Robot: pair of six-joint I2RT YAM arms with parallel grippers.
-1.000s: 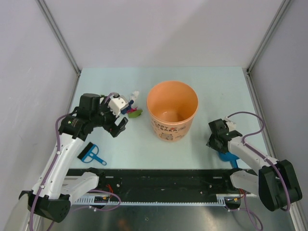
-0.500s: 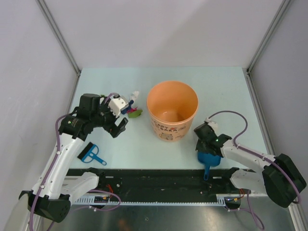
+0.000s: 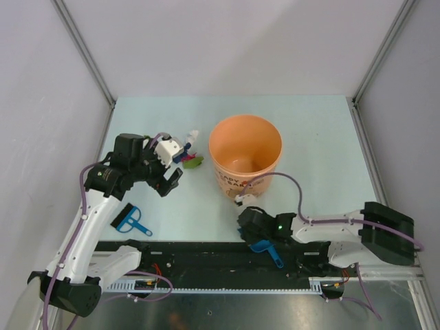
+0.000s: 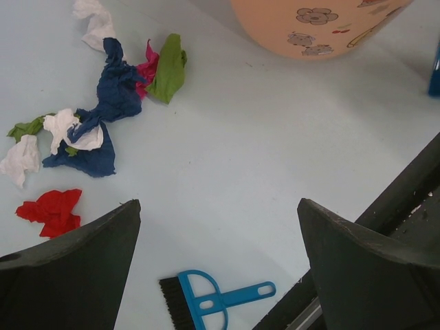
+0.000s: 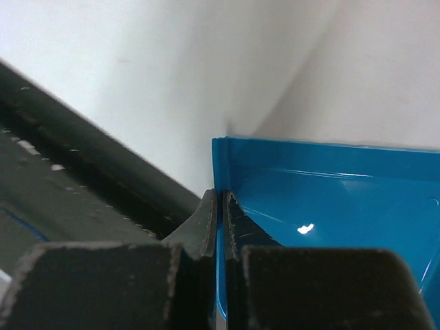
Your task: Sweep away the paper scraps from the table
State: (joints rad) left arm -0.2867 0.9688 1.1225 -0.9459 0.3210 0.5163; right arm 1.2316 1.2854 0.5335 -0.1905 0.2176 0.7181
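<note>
The paper scraps (image 3: 188, 157) lie in a loose cluster left of the orange bucket; in the left wrist view they are red (image 4: 51, 210), dark blue (image 4: 113, 89), green (image 4: 168, 69), magenta (image 4: 146, 69) and white (image 4: 96, 20) bits. My left gripper (image 3: 169, 181) hovers open and empty just near-left of them (image 4: 218, 206). My right gripper (image 3: 251, 223) is shut on the side wall of the blue dustpan (image 3: 265, 247), low at the table's front edge; in the right wrist view the gripper (image 5: 221, 206) pinches the pan's rim (image 5: 330, 199).
An orange bucket (image 3: 245, 155) stands mid-table (image 3: 309, 130), also in the left wrist view (image 4: 316, 24). A blue brush (image 3: 130, 221) lies at the front left (image 4: 206, 299). The black front rail (image 3: 206, 258) runs along the near edge. Grey walls surround the table.
My right arm has swung left along the front edge with the dustpan, from the right side to just in front of the bucket. The left arm and scraps have not moved.
</note>
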